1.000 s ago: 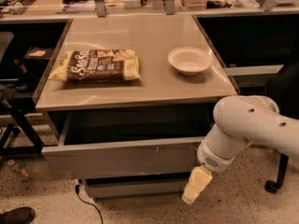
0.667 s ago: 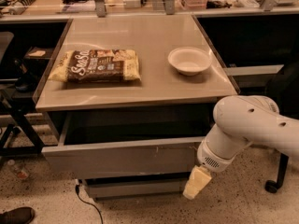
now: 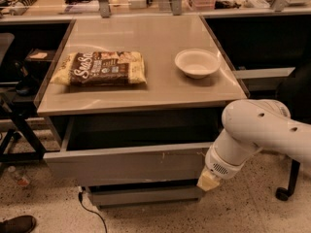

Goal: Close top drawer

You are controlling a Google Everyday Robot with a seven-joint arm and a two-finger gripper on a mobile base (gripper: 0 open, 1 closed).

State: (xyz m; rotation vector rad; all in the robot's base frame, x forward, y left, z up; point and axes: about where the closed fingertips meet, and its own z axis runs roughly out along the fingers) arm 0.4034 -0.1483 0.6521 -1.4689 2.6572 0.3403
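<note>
The top drawer [image 3: 129, 165] is a wide, shallow grey metal drawer, pulled out from under the tabletop, with a flat front showing small white scuffs and a dark inside. My gripper [image 3: 208, 180] shows as a cream-coloured tip at the end of the white arm [image 3: 257, 132], at the right end of the drawer front, low against its lower right corner. The arm comes in from the right.
On the tabletop [image 3: 146, 89] lie a brown and yellow snack bag [image 3: 100, 68] and a white bowl [image 3: 197, 62]. A lower grey drawer front [image 3: 146, 196] sits beneath. A black cable [image 3: 92, 211] runs on the floor, a shoe [image 3: 17, 224] at lower left, a chair caster [image 3: 283, 193] at right.
The gripper has barely moved but is closing near the drawer front's lower right corner. The drawer looks the same.
</note>
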